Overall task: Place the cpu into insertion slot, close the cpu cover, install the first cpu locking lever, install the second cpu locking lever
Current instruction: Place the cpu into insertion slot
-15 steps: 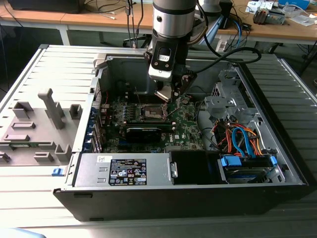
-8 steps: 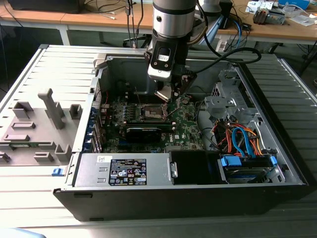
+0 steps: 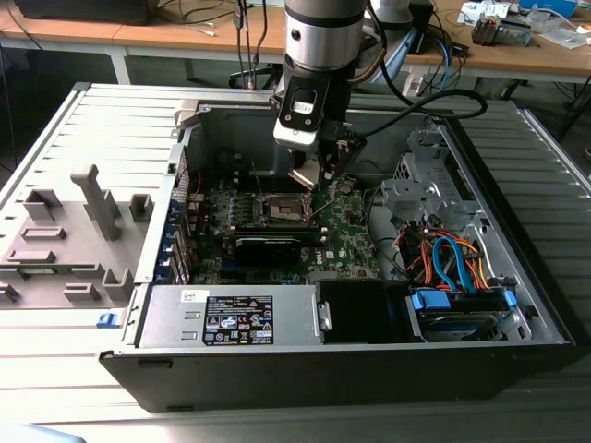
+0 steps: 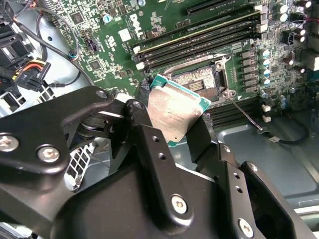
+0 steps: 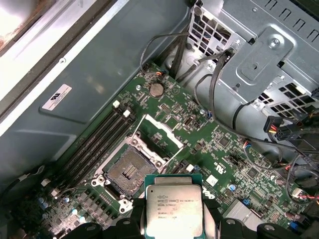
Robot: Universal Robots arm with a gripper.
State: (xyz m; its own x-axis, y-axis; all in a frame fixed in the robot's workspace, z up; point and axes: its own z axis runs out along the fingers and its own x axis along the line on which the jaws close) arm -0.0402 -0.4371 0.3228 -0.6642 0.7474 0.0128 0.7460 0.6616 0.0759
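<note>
Between the hand's (image 3: 319,187) two black fingers (image 4: 144,134) sits the cpu (image 5: 173,211), pinched by opposite edges, silvery top facing both wrist cameras, tilted in the second wrist view. Hand is clenched on it, hanging inside the open computer case (image 3: 517,277) above the green motherboard (image 5: 227,149). Insertion slot (image 5: 128,172) lies just past the fingertips, lower than the cpu and apart from it, dark contact field bare. cpu cover (image 5: 163,130) stands raised on the slot's side toward the hand. Thin metal lever (image 4: 244,113) angles out beside the slot. Black memory slots (image 5: 94,144) run alongside, farther from the hand. Case rests on a grey slatted tabletop (image 3: 55,120).
</note>
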